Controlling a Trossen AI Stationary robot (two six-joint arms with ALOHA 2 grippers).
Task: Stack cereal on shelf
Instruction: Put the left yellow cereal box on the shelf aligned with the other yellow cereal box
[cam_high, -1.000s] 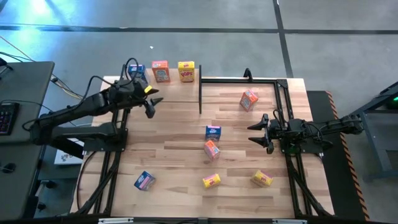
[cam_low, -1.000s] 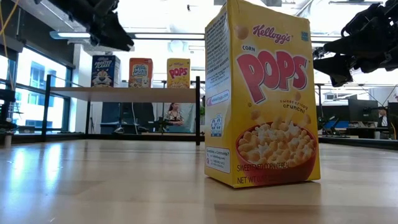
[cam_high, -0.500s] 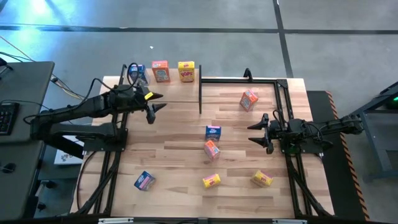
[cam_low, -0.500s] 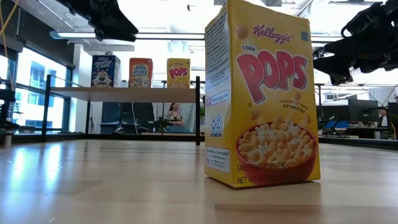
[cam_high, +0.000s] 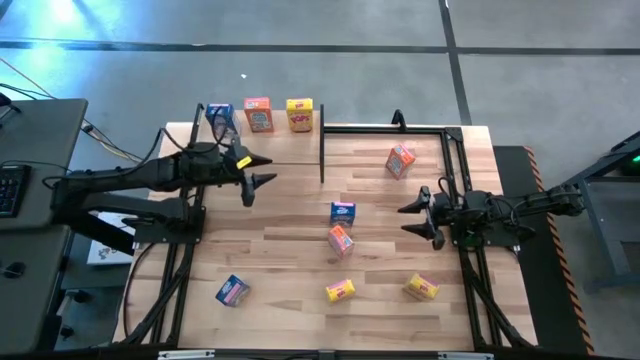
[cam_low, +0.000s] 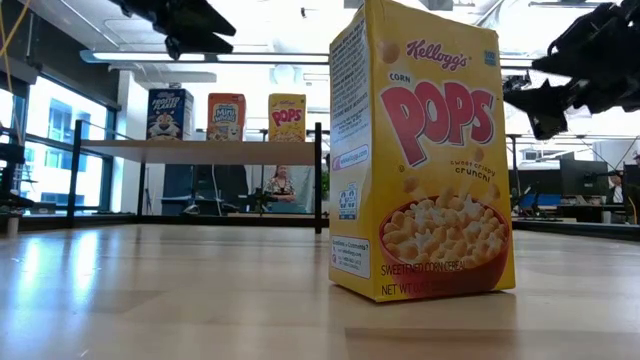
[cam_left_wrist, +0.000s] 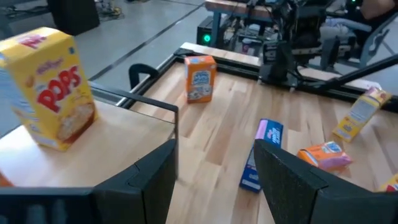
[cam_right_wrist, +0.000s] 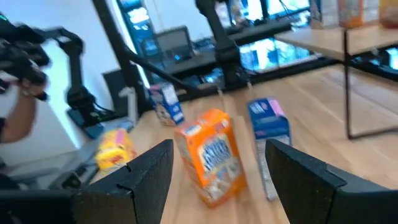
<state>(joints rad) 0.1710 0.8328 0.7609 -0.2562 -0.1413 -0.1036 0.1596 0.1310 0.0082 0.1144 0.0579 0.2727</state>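
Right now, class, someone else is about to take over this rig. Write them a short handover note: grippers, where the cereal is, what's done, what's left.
Left gripper: open, empty, in the air beside the shelf.
Right gripper: open, empty, in the air at the table's right side.
Done: three boxes stand upright in a row on the shelf: blue, orange-red, yellow.
Left: six boxes on the table: orange-red at the far right, blue and orange-red mid-table, blue, yellow and yellow along the near edge.
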